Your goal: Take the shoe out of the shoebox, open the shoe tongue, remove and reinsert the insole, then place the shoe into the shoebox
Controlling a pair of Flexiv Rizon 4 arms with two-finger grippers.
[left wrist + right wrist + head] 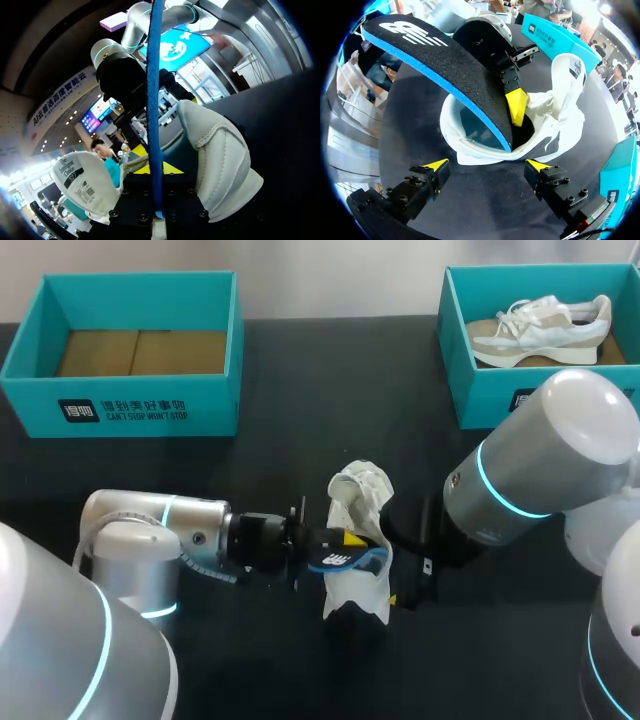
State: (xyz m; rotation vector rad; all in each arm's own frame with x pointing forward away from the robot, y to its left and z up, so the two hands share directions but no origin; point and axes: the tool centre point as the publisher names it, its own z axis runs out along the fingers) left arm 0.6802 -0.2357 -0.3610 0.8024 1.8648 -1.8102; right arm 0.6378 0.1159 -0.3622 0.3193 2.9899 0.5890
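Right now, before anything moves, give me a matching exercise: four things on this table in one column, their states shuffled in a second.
1 insole
2 left shoebox
3 right shoebox
4 right gripper

A open
B holds a beige-and-white shoe
C holds no shoe
D clamped by left gripper, one end in white shoe

Pairs: 1-D, 2-C, 3-B, 4-A

The insole (445,75) has a finely rough black cloth top over blue foam. The shoe (567,85) is smooth white leather, perhaps synthetic. The surface (485,200) is matt black. The right pincer (487,165) has matt black metal fingers (420,187). The box (140,410) is smooth teal cardboard, and the right arm (560,440) has a glossy grey shell.
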